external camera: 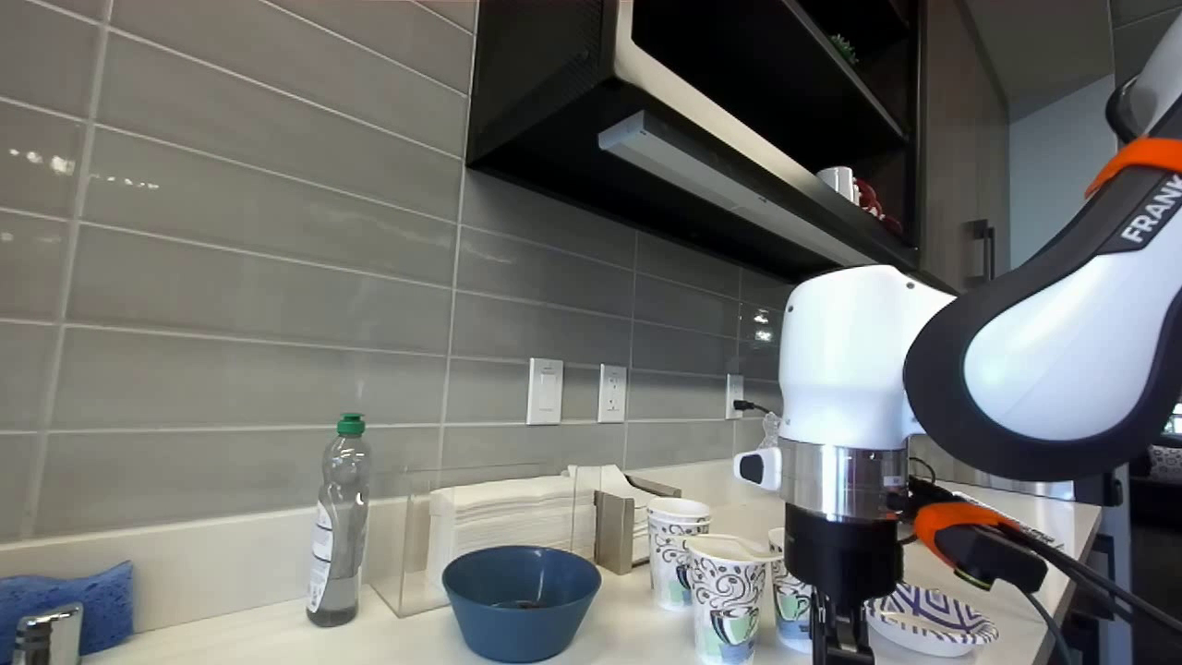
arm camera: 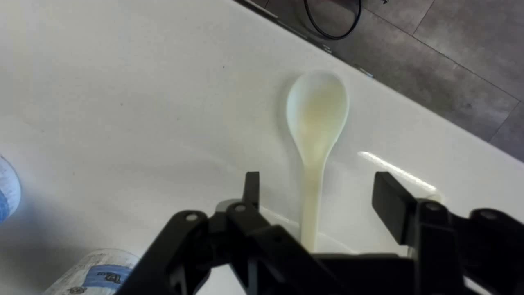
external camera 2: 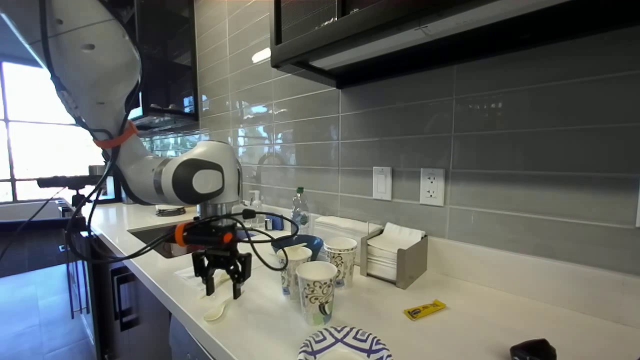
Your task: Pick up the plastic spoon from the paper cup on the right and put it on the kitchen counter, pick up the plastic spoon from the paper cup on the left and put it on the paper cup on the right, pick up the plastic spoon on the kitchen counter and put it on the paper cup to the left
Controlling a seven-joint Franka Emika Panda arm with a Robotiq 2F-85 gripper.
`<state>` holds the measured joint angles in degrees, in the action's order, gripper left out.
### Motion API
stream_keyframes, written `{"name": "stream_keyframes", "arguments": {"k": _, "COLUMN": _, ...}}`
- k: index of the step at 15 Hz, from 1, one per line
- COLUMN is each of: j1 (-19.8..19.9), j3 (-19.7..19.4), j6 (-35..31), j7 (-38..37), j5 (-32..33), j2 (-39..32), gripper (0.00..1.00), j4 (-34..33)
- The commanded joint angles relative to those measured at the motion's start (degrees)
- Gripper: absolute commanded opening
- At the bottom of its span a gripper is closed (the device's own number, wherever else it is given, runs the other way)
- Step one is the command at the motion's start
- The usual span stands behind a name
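A pale plastic spoon (arm camera: 314, 123) lies on the kitchen counter (arm camera: 143, 102) near its edge; it also shows in an exterior view (external camera 2: 216, 312). My gripper (arm camera: 315, 184) is open above it, one finger on each side of the handle, touching nothing; the handle's end is hidden. The gripper also shows in both exterior views (external camera 2: 223, 295) (external camera: 842, 646). One patterned paper cup (external camera 2: 296, 272) has another pale spoon (external camera: 739, 548) lying across its rim. A second paper cup (external camera 2: 317, 295) stands beside it, with no spoon seen on it. Both cups are beside the gripper.
Stacked cups (external camera 2: 341, 257), a blue bowl (external camera: 522, 605) and a napkin holder (external camera 2: 412, 262) stand behind the cups. A patterned plate (external camera: 933, 619), a yellow packet (external camera 2: 425, 310) and a soap bottle (external camera: 340, 526) are on the counter. A napkin with pale items lies behind the gripper.
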<state>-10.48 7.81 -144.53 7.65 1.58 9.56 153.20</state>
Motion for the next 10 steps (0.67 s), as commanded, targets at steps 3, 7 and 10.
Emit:
{"name": "stream_keyframes", "arguments": {"k": 3, "j1": -1.45, "j3": 1.21, "j6": 12.18, "j7": 0.72, "j5": -0.09, "j2": 9.92, "gripper": 1.00, "j4": -1.56}}
{"name": "stream_keyframes", "arguments": {"k": 7, "j1": -1.38, "j3": 1.47, "j6": 14.72, "j7": 0.10, "j5": 1.22, "j2": 10.51, "gripper": 1.00, "j4": -2.97}}
{"name": "stream_keyframes", "arguments": {"k": 10, "j1": -1.44, "j3": 1.59, "j6": 16.23, "j7": 0.08, "j5": 1.65, "j2": 12.08, "gripper": 1.00, "j4": -3.35}}
